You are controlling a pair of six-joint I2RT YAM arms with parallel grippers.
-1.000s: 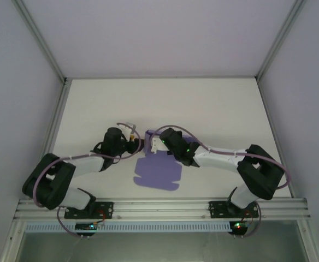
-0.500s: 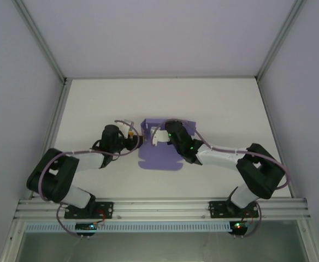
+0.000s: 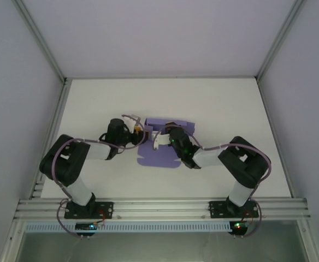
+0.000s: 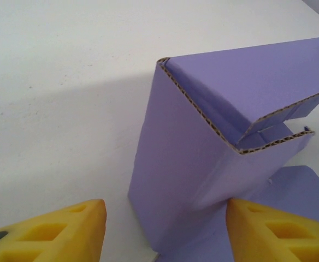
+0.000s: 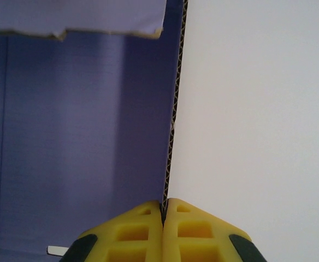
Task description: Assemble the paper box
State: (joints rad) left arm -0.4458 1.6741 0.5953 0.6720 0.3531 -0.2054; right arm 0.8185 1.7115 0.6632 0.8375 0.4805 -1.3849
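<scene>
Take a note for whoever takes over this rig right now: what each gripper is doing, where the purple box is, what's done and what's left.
Left gripper: open, with a fingertip on each side of a raised wall of the paper box. I cannot tell whether it touches the wall.
Right gripper: shut on the edge of another upright wall.
The box sits mid-table between the two arms, with its base flat.
Done: the far walls are folded up and one corner is formed.
Left: the near part lies flat. Fold the remaining flaps, tuck the tabs and close the box.
</scene>
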